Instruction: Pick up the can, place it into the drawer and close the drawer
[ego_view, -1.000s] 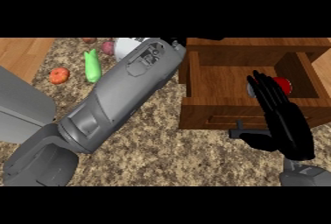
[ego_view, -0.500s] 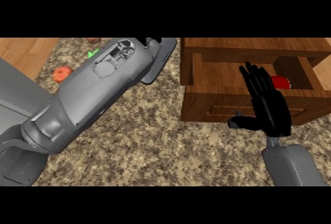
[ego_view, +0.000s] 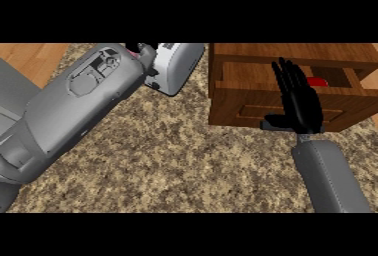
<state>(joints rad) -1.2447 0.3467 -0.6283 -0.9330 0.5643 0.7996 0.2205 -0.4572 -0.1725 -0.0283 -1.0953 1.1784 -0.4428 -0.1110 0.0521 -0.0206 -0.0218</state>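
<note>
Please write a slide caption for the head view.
Open right hand at the front of the open drawer, red can inside.

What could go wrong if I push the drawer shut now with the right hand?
1. The right hand lies open across the front of the drawer, fingertips reaching over the opening near the red can. Pushing like this might trap them under the cabinet top.
2. The left forearm sits close beside a white appliance and could knock it if it moves.

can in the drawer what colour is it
Red. The can shows in the head view, inside the wooden drawer.
</note>
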